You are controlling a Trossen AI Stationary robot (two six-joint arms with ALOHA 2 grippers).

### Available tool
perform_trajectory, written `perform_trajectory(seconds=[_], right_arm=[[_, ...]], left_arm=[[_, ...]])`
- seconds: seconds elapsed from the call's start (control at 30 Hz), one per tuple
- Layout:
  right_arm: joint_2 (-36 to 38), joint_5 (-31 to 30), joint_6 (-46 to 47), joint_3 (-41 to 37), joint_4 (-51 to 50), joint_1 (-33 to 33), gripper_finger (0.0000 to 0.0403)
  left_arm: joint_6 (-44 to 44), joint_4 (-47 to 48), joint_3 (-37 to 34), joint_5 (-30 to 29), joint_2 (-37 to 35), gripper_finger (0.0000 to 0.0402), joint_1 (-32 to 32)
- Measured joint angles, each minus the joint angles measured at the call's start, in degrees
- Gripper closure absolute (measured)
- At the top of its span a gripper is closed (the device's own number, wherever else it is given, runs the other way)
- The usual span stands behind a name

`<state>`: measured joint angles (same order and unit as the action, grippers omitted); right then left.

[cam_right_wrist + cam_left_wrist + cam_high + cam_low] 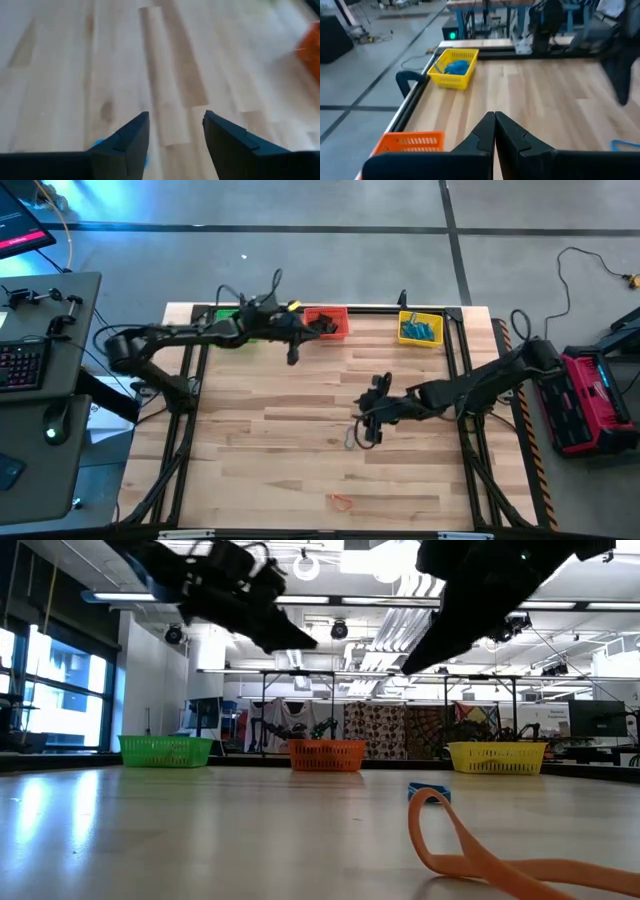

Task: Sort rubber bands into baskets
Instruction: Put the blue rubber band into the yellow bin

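An orange band (500, 865) lies nearest; the right gripper (175, 137), jaws apart, should descend onto the blue band (97, 144); the left gripper (495, 132) is closed, empty.

L arm (292, 358) by red basket (328, 320), R arm (366, 432) mid-table.

Wooden table (300, 460) carries three baskets (325, 321) and loose rubber bands (342, 501).

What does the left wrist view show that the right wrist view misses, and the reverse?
Left wrist only: the yellow basket holding blue rubber bands, a corner of the red-orange basket, and the left gripper with jaws shut. Right wrist only: a close view of the right gripper with jaws open over bare wood. Both: the wooden table and a blue band at the frame edge.
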<state>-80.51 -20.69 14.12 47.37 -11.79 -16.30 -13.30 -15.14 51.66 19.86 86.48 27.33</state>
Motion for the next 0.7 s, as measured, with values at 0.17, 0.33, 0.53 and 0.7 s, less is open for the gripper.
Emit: perform_trajectory(seconds=[0.17, 0.33, 0.53, 0.7], right_arm=[[-4.7, 5.3, -0.2, 0.3, 0.9, -1.8, 0.0226], [-8.2, 7.7, 2.4, 1.1, 0.9, -2.6, 0.0226], [-12.4, 8.0, 5.9, 1.3, 0.9, -1.4, 0.0226], [-15.5, 10.5, 5.3, 1.3, 1.2, 0.6, 0.0228]], left_arm=[[1.5, -3.4, -7.3, -3.5, -8.5, 0.0401, -3.5], [4.0, -5.5, -12.6, -5.4, -14.1, 0.0401, -6.6], [7.2, -11.4, -18.8, -5.6, -16.8, 0.0401, -10.1], [8.8, -17.7, -23.4, -7.6, -17.1, 0.0401, -13.1]])
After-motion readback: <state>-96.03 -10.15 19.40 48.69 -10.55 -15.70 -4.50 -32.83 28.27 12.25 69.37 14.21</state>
